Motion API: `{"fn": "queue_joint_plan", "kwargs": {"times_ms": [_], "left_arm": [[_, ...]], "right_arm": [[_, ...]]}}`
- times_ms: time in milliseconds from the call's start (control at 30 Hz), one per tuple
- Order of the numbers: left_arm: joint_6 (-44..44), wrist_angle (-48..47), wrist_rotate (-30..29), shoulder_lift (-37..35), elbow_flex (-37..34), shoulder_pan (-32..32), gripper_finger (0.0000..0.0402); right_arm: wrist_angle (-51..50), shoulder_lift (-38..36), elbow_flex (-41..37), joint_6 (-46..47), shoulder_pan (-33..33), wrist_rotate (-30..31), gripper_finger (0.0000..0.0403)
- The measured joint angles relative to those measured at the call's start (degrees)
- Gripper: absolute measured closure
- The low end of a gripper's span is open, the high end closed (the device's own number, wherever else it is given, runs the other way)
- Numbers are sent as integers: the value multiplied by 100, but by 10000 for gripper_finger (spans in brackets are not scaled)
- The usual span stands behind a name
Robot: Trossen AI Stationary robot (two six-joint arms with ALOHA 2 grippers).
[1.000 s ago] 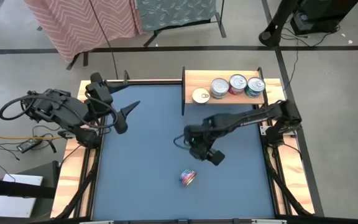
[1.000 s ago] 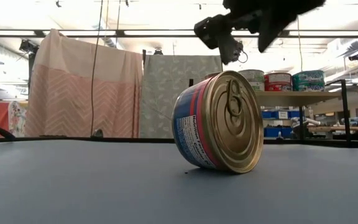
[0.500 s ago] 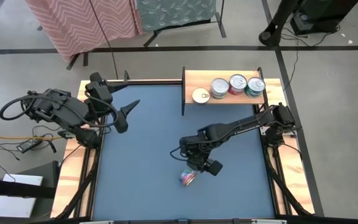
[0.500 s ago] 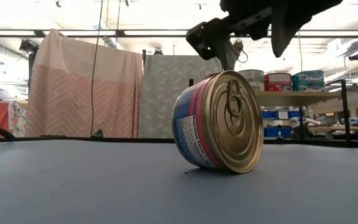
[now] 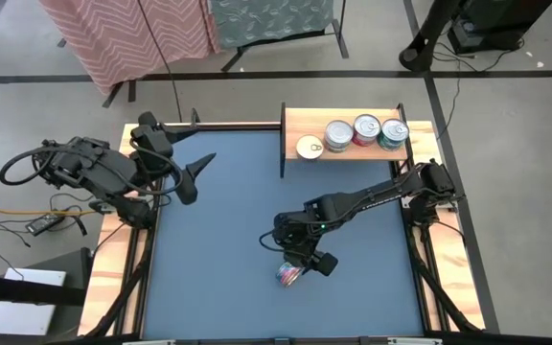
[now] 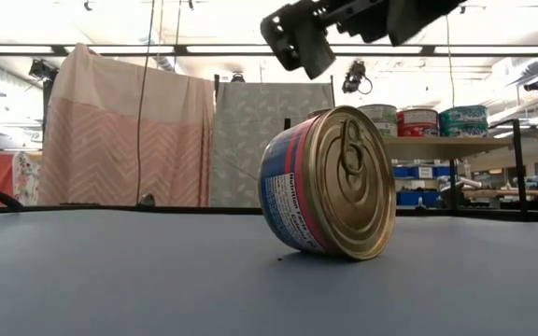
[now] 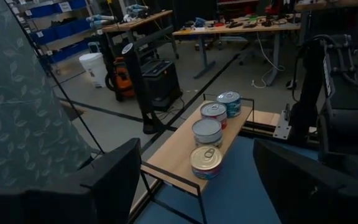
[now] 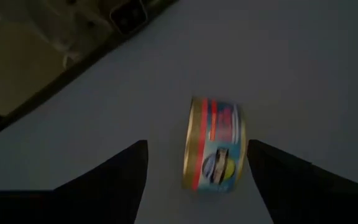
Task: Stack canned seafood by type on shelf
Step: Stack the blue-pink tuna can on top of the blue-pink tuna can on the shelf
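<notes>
I count four round tins (image 5: 353, 136) on the light-wood shelf (image 5: 300, 123) upper right, while my spread, empty right gripper (image 5: 300, 265) hovers over the gold-lidded red-and-teal tin (image 5: 289, 275) tipped on edge at lower centre.

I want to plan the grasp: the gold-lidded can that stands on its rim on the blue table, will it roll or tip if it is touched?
The gold-lidded can rests on its curved side, so a push along the blue table would probably roll it. A nudge on the lid may tip it flat. Its metal looks stiff and smooth, perhaps slippery for the open right gripper above it.
</notes>
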Motion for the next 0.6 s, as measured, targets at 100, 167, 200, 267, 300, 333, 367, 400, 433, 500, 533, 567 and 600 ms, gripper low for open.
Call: {"fn": "queue_joint_plan", "kwargs": {"times_ms": [100,167,200,267,300,333,367,400,433,500,533,567,600], "left_arm": [[-95,2,0,0,-2,0,90],[-109,2,0,0,0,0,90],[-109,4,0,0,0,0,90],[-109,2,2,0,0,0,90],[-111,2,0,0,0,0,90],[-111,2,-1,0,-1,0,90],[-111,2,0,0,0,0,90],[-114,4,0,0,-1,0,90],[-114,2,-4,0,0,0,90],[-121,4,5,0,0,0,90],[-129,1,17,0,-1,0,90],[-127,2,38,0,0,0,90],[-127,3,46,0,0,0,90]], "right_arm": [[241,97,0,87,-1,-119,113],[237,259,-2,209,-1,-250,111],[245,302,-2,279,-2,-289,110],[163,455,-7,335,-1,-316,107],[174,482,-7,380,-1,-317,106],[151,490,-7,397,-1,-318,104],[175,500,-4,414,2,-317,103],[240,507,8,420,3,-312,101],[284,503,11,426,5,-281,99],[295,519,9,442,5,-212,95],[356,537,9,453,5,-185,93],[421,540,9,484,5,-152,91],[439,543,11,515,5,-134,90]]}}
